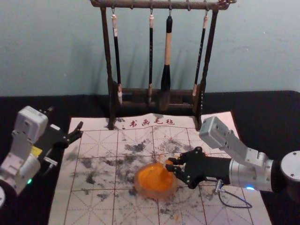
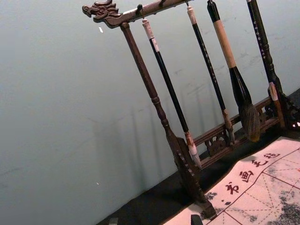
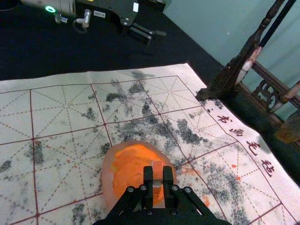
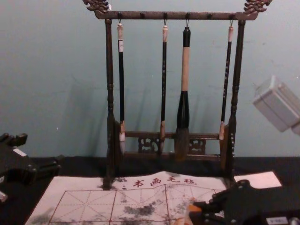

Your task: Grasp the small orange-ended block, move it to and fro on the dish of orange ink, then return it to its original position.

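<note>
Jaws on the right gripper (image 1: 170, 164) are pinched onto the block (image 3: 157, 176), which is held at the right side of the orange ink dish (image 1: 150, 193). Its long axis looks roughly upright, one orange end pointed up, the other down towards the ink. Pale middle, fwiw; whether ink is being touched can't be told. Left gripper (image 1: 66, 118) is parked by the mat's (image 1: 93, 206) left edge, jaws spread wide.

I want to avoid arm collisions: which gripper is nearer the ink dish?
Right: the right gripper is at the right side of the dish; the left gripper is by the far left corner of the mat.
</note>
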`<state>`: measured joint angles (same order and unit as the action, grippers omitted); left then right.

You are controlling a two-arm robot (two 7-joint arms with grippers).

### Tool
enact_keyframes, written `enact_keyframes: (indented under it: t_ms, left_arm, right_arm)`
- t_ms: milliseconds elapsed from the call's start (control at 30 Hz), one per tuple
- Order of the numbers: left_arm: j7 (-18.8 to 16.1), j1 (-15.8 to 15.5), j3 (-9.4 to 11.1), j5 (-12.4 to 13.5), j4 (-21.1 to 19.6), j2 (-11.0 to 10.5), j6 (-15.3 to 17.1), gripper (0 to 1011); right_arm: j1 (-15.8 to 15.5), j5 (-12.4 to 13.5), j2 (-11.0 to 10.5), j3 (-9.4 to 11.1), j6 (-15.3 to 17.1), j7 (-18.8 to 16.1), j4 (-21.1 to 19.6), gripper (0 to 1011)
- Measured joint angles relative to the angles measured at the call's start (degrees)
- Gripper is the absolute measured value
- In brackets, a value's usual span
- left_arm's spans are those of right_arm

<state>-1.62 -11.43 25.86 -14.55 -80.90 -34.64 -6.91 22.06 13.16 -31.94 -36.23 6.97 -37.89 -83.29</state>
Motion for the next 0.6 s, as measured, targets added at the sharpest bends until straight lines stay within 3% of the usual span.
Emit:
enact_keyframes:
  t_ms: [333, 600]
  left_arm:
    - [0.0, 0.0, 0.0, 0.0, 0.0, 0.0, 0.0, 1001]
    - [0.0, 0.0, 0.0, 0.0, 0.0, 0.0, 0.0, 1001]
  right_arm:
    - [-1.5, 0.01, -1.9, -0.08, 0.29, -1.06, -2.85, 94]
    - [-1.68, 0.02, -2.1, -0.76, 0.16, -1.84, -3.65, 94]
